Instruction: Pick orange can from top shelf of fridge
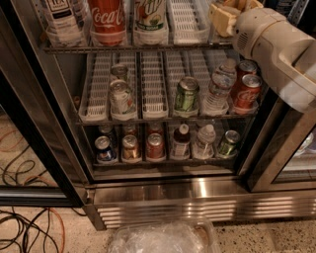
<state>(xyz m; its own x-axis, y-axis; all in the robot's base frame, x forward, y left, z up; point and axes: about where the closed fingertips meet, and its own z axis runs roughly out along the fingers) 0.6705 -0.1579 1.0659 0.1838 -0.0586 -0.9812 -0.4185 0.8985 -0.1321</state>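
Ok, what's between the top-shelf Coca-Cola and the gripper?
Camera view: a green-and-white drink and an empty white lane tray sit between the Coca-Cola and the gripper, which is at the right end of the top shelf.

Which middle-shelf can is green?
The can left of the water bottle; the others are silver or red. The tool is at the right end of the top shelf.
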